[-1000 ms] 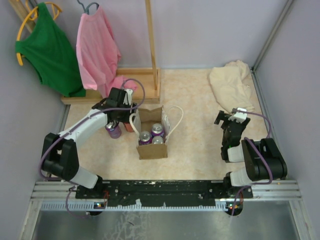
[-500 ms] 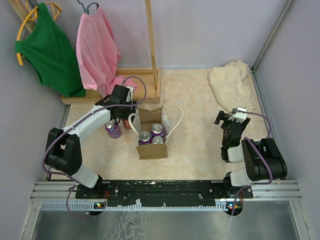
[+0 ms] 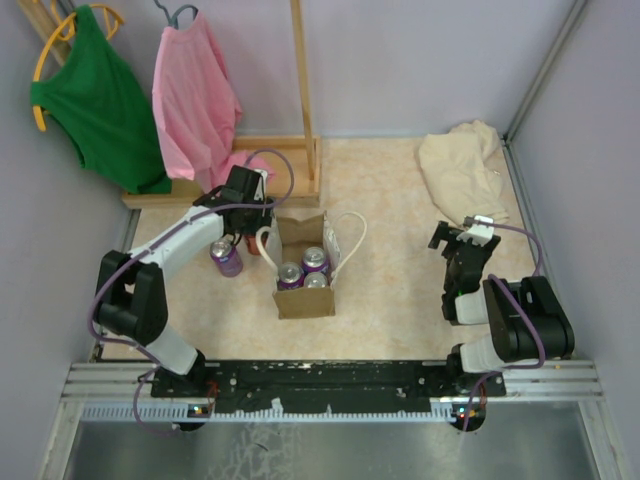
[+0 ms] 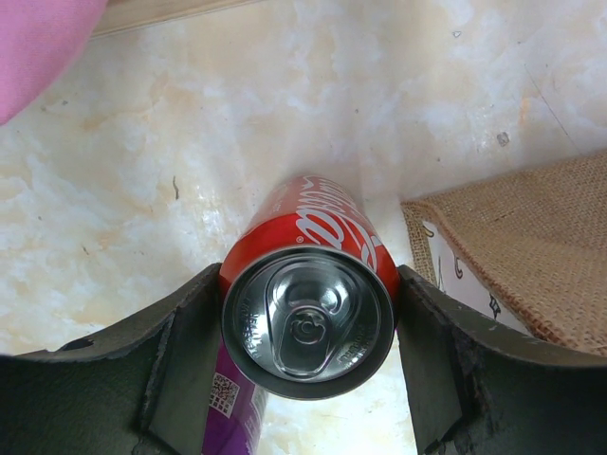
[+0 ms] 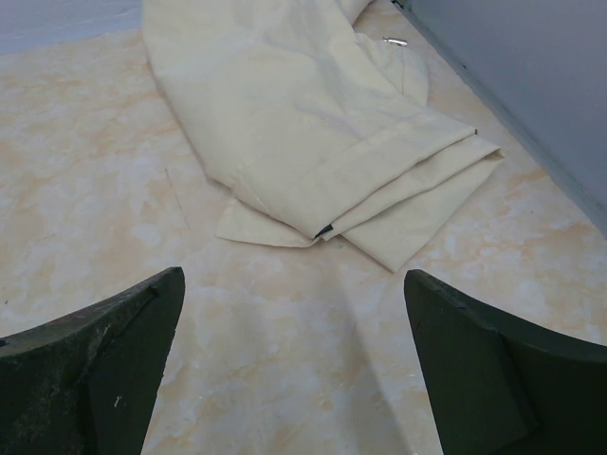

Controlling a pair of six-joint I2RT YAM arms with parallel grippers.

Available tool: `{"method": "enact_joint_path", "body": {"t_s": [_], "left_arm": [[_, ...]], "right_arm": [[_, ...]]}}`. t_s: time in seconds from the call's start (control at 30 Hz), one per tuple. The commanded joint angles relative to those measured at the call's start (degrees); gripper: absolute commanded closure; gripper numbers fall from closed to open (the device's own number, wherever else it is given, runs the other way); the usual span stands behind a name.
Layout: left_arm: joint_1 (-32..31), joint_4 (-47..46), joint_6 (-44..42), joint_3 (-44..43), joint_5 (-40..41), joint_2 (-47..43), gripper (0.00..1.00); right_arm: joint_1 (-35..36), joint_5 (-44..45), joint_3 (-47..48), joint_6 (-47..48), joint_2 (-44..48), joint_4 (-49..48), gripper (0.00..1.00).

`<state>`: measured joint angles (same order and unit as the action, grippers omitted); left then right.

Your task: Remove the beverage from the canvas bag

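I am pinching the red can point(image 4: 318, 223) between the jaws of the left gripper point(image 4: 308, 332), one pad on each side of its top end. It is standing on the table outside the canvas bag point(image 4: 531, 256), just beside the bag's left wall, with a purple can point(image 4: 232, 417) close under one finger. I am planning to release it upright between the two, now that its base is on the table. Three more cans point(image 3: 315, 260) are sitting in the bag. The right gripper point(image 5: 294, 360) is resting spread and empty near the cream cloth point(image 5: 303, 123).
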<state>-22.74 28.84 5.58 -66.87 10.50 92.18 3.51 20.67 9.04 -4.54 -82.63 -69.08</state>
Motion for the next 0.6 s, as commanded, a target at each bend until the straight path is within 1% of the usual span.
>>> {"method": "enact_joint_path", "body": {"t_s": [0.0,0.03,0.1,0.13,0.4,0.57], "left_arm": [[0.2,0.8,-0.4,-1.1,2.8,-1.5,0.31],[0.2,0.9,-0.3,-1.2,2.8,-1.5,0.26],[0.1,0.9,-0.3,-1.1,2.7,-1.7,0.07],[0.1,1.0,-0.3,-1.2,2.8,-1.7,0.01],[0.1,1.1,-0.2,-1.7,2.7,-2.6,0.01],[0.1,0.8,-0.5,-3.6,0.0,-7.1,0.01]], "right_arm": [[-0.2,0.1,0.5,0.6,-0.2,-2.3,0.01],[-0.2,0.1,0.5,0.6,-0.2,-2.3,0.01],[-0.2,0.1,0.5,0.6,-0.2,-2.3,0.01],[-0.2,0.1,0.5,0.7,-0.2,-2.3,0.01],[-0.2,0.1,0.5,0.6,-0.2,-2.3,0.01],[-0.2,0.1,0.5,0.6,-0.1,-2.3,0.01]]}}
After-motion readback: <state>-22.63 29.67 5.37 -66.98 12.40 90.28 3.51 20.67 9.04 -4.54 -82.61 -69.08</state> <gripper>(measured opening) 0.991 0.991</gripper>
